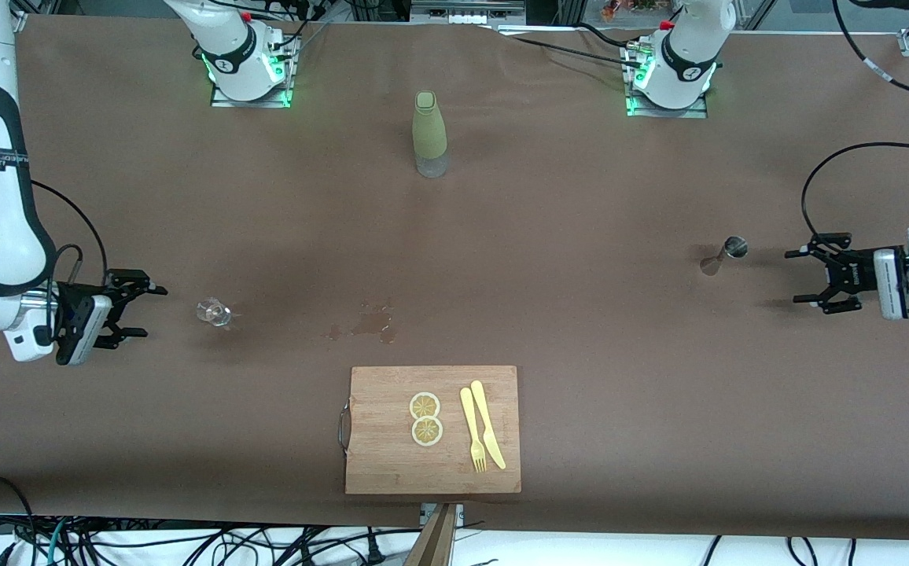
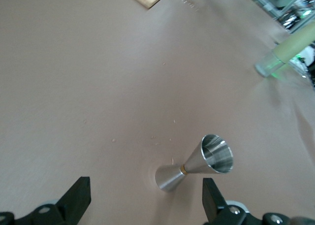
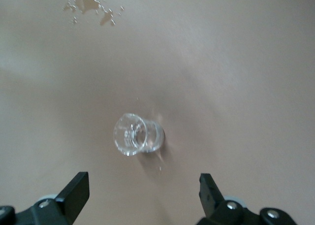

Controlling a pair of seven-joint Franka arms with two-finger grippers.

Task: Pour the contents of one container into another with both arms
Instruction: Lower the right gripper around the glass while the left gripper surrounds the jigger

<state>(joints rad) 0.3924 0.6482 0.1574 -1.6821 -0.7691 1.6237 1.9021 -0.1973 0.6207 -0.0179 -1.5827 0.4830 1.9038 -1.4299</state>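
Note:
The small steel jigger [image 1: 726, 253] stands on the brown table toward the left arm's end. My left gripper [image 1: 793, 277] hovers low beside it, open and empty. In the left wrist view the jigger [image 2: 194, 166] sits just ahead of the black fingers [image 2: 78, 198], nearer one finger than the other, and my left gripper [image 2: 146, 198] touches nothing. The tiny clear glass cup [image 1: 215, 312] stands toward the right arm's end. My right gripper [image 1: 152, 312] is open beside it. In the right wrist view the cup [image 3: 138, 134] lies ahead of my right gripper [image 3: 142, 190], apart from it.
A tall olive-green bottle [image 1: 429, 134] stands mid-table near the bases. A wooden cutting board [image 1: 391, 464] with two lemon slices [image 1: 425, 406], a yellow fork and a knife [image 1: 482, 424] lies near the front edge. A wet patch [image 1: 368, 321] marks the cloth beside it.

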